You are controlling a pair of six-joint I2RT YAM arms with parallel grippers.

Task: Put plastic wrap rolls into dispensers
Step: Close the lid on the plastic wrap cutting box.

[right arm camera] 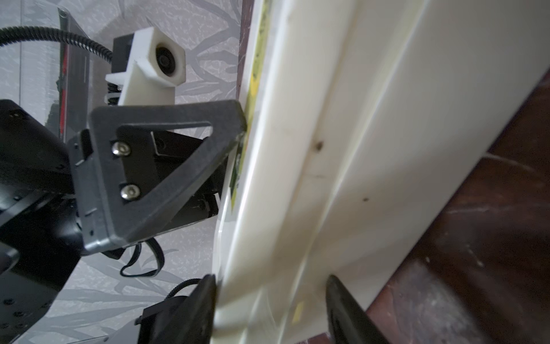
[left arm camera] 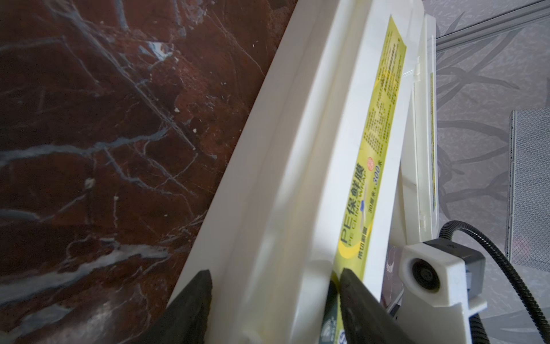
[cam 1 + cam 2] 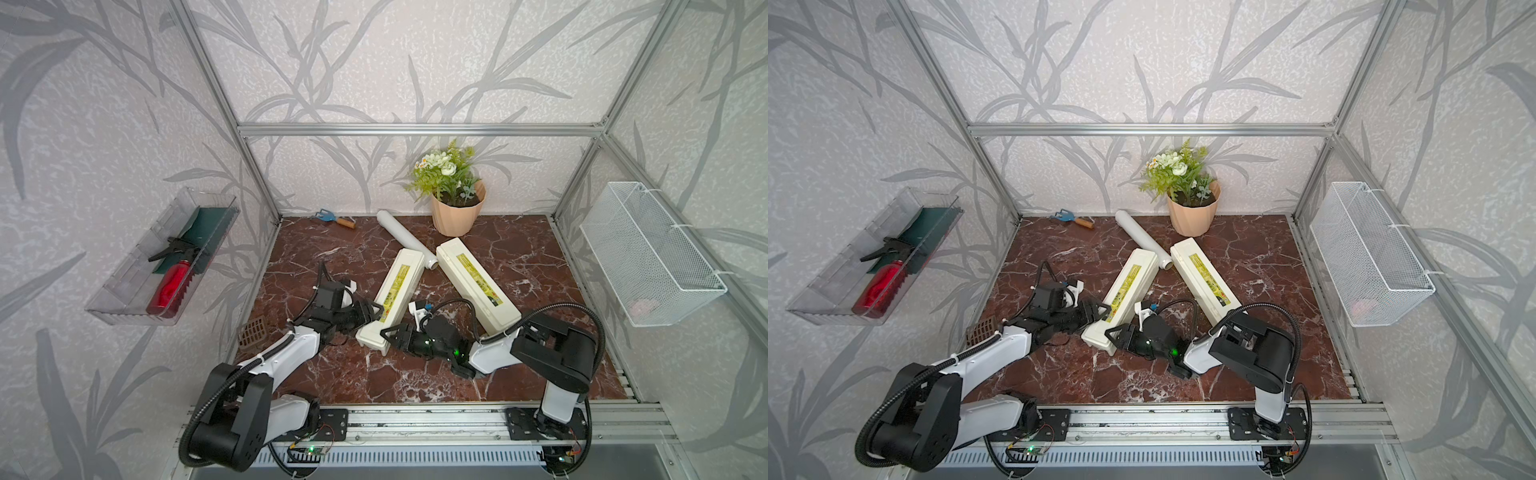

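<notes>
We hold the near end of one cream dispenser (image 3: 395, 286) on the tabletop (image 3: 353, 374): left claw (image 3: 376, 314) and right claw (image 3: 387, 337) clamp it from opposite sides.

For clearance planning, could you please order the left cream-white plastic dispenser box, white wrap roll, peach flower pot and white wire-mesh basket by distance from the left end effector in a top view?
1. Left cream-white dispenser box: held by the left end effector.
2. White wrap roll: behind.
3. Peach flower pot: back wall.
4. White wire-mesh basket: right wall.
</notes>
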